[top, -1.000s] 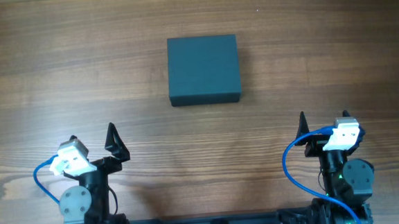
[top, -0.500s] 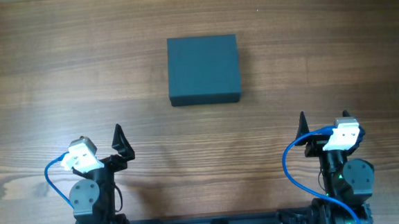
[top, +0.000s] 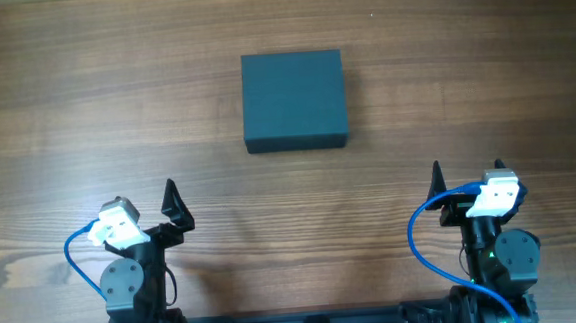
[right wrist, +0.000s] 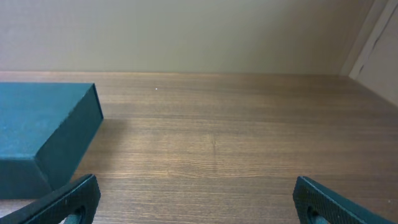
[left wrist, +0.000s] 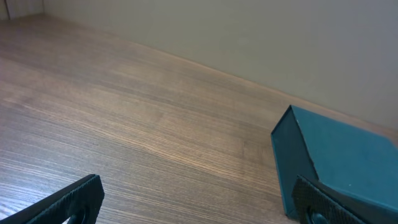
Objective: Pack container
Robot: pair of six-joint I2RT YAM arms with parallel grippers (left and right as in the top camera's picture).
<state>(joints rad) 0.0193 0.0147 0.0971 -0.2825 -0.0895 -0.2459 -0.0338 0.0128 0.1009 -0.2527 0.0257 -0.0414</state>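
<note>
**STATUS: CONTAINER CLOSED ON TABLE, BOTH HANDS OPEN**

1. Container. The container (top: 293, 99) rests flat on the wooden table (top: 84, 104), at mid-width and toward the far side from the arm bases. It is well apart from both hands. Its outline is close to square, and the overhead view shows it only slightly wider across the table than it is deep. Its edges run parallel to the table edges, with one side wall facing the arms. The lid lies flat and shut, so the contents cannot be seen. All visible faces are plain matte dark teal.

2. Left hand. The left hand (left wrist: 199, 205) is open, its fingers spread wide with only bare table between them. In the left wrist view the container sits at lower right, with one vertical corner edge turned toward the camera.

3. Right hand. The right hand (right wrist: 196, 202) is likewise open and grips nothing. In the right wrist view the container sits at the left edge.
</note>
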